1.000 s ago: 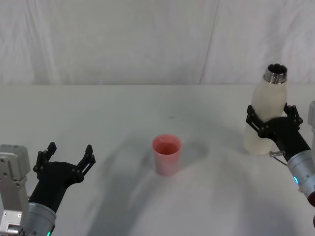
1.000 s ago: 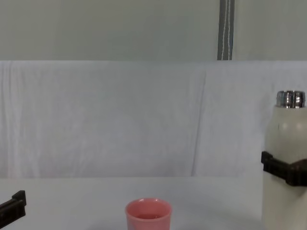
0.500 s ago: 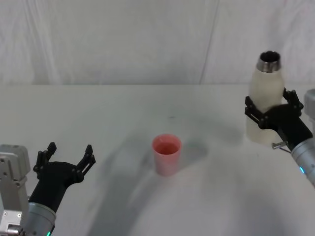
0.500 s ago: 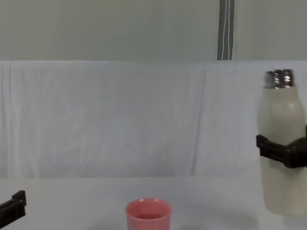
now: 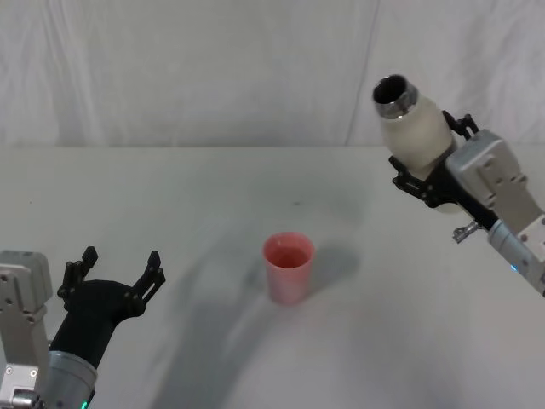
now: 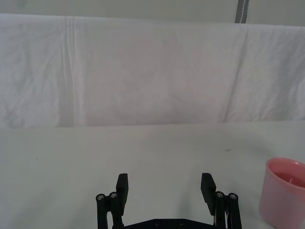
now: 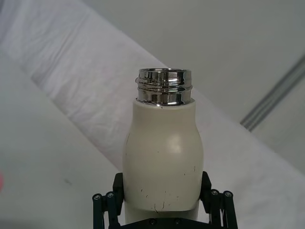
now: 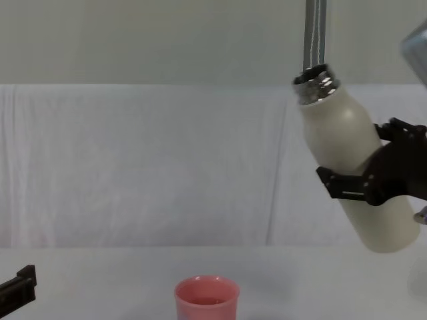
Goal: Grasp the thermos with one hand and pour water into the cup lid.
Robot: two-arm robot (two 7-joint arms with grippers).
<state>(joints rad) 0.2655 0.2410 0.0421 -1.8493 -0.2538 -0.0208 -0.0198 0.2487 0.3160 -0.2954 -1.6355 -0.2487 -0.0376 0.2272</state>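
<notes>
The cream-white thermos (image 5: 413, 128) (image 8: 350, 157) (image 7: 163, 155) is held in the air at the right, tilted with its steel neck toward the left. My right gripper (image 5: 430, 166) (image 8: 370, 177) (image 7: 163, 205) is shut on the thermos around its body. The pink cup lid (image 5: 289, 267) (image 8: 206, 299) (image 6: 284, 192) stands upright on the table's middle, lower than the thermos and to its left. My left gripper (image 5: 115, 273) (image 6: 164, 188) rests open near the table's front left, with nothing between its fingers.
A white cloth covers the table (image 5: 213, 196) and hangs as a backdrop behind it. A grey vertical pole (image 8: 313, 33) stands behind the backdrop.
The right gripper has lifted the thermos off the table, carried it leftward toward the cup lid and tilted its neck to the left. The left arm has not moved.
</notes>
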